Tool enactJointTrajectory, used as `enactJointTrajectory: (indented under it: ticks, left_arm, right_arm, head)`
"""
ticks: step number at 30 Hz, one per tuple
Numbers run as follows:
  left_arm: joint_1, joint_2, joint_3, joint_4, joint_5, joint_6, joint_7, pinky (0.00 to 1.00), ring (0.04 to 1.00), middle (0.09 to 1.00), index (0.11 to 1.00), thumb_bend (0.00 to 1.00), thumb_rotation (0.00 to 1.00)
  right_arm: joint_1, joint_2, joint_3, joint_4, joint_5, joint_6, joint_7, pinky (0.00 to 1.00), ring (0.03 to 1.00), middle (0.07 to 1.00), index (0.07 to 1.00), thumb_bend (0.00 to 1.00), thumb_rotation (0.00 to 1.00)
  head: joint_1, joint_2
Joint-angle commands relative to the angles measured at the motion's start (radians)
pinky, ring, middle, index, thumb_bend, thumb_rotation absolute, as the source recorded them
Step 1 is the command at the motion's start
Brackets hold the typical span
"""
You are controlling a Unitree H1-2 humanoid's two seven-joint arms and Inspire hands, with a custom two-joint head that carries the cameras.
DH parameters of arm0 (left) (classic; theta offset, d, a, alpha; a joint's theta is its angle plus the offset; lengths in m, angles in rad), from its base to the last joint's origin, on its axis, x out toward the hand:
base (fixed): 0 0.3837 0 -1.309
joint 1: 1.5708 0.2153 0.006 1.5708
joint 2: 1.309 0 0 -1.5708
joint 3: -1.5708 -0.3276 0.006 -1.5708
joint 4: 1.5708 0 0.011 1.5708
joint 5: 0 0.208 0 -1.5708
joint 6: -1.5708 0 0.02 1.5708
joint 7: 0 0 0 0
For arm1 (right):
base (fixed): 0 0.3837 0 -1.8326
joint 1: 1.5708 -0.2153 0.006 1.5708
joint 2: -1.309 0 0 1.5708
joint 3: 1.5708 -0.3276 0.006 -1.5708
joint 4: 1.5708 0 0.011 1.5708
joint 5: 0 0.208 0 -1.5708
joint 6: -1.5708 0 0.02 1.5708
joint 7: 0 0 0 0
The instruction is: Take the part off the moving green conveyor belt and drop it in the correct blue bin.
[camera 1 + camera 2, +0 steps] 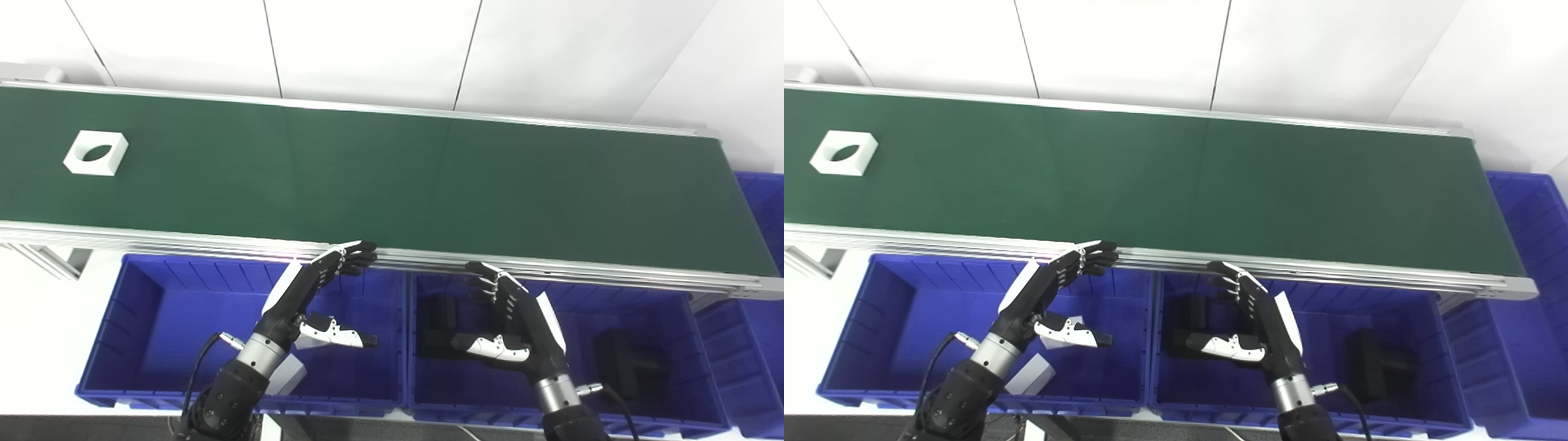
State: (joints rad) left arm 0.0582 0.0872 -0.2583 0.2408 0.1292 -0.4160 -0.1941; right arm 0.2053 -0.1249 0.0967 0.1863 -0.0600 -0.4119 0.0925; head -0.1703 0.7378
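You see the part, a white square block with an oval opening through its top face, lying flat on the green conveyor belt at the belt's far left end, closer to the far rail than to the near rail. Nothing touches the part, and both hands are well apart from it. Along the belt's near rail, two blue bins stand side by side below the belt. The left blue bin holds white parts, partly hidden behind the left forearm. The right blue bin holds black parts, one toward its left wall and one toward its right wall. A third blue bin stands past the belt's right end. The left hand hangs over the left blue bin, its fingers extended side by side with the tips curled at the belt's near rail, the thumb held apart and pointing right; it holds nothing. The right hand hangs over the right blue bin just below the belt's near rail, its fingers extended with curled tips, the thumb held apart and pointing left; it holds nothing.
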Motion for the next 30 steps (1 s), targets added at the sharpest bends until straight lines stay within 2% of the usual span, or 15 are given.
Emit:
enactJointTrajectory:
  ticks: [1,6,16,17,20,21,22,25,30]
  left_arm:
    - [-0.02,0.002,0.0,-0.012,-0.009,-0.049,-0.001,0.75,0.783,0.785,0.809,1.0,0.15]
    - [-0.021,0.002,-0.002,-0.01,-0.013,-0.05,-0.004,0.75,0.783,0.786,0.811,1.0,0.15]
    - [-0.043,-0.022,-0.043,0.088,0.017,-0.053,0.05,0.76,0.787,0.785,0.801,1.0,0.14]
    - [-0.047,-0.024,-0.05,0.102,0.025,-0.053,0.061,0.76,0.79,0.786,0.802,1.0,0.14]
    - [-0.058,-0.024,-0.073,0.131,0.039,-0.054,0.091,0.76,0.788,0.783,0.801,1.0,0.15]
    - [-0.064,-0.023,-0.083,0.143,0.046,-0.054,0.107,0.74,0.784,0.781,0.797,1.0,0.15]
    - [-0.067,-0.021,-0.092,0.151,0.051,-0.054,0.12,0.74,0.782,0.78,0.796,1.0,0.15]
    - [-0.079,-0.017,-0.121,0.178,0.059,-0.054,0.158,0.73,0.778,0.779,0.794,1.0,0.15]
    - [-0.097,-0.003,-0.171,0.211,0.064,-0.054,0.216,0.73,0.771,0.779,0.795,1.0,0.15]
  right_arm:
    - [-0.013,0.003,0.002,-0.013,0.005,-0.058,-0.014,0.7,0.777,0.835,0.775,1.0,0.36]
    - [-0.016,0.002,0.002,-0.006,0.008,-0.058,-0.014,0.7,0.776,0.833,0.774,1.0,0.35]
    - [-0.032,-0.025,-0.013,0.075,0.044,-0.058,0.0,0.7,0.773,0.837,0.773,1.0,0.36]
    - [-0.034,-0.026,-0.018,0.088,0.052,-0.058,0.006,0.7,0.774,0.836,0.772,1.0,0.35]
    - [-0.04,-0.027,-0.034,0.118,0.072,-0.058,0.027,0.72,0.783,0.844,0.774,1.0,0.35]
    - [-0.041,-0.027,-0.039,0.128,0.077,-0.058,0.034,0.72,0.783,0.846,0.774,1.0,0.35]
    - [-0.042,-0.026,-0.044,0.135,0.079,-0.058,0.04,0.72,0.783,0.847,0.774,1.0,0.35]
    - [-0.053,-0.023,-0.062,0.168,0.085,-0.058,0.057,0.72,0.779,0.845,0.774,1.0,0.36]
    - [-0.067,-0.019,-0.087,0.207,0.09,-0.058,0.08,0.71,0.77,0.838,0.768,1.0,0.36]
  head:
    - [0.0,0.0]
    - [0.01,-0.007]
    - [0.159,-0.109]
    - [0.176,-0.128]
    - [0.188,-0.149]
    - [0.201,-0.169]
    - [0.201,-0.169]
    - [0.227,-0.205]
    - [0.251,-0.232]
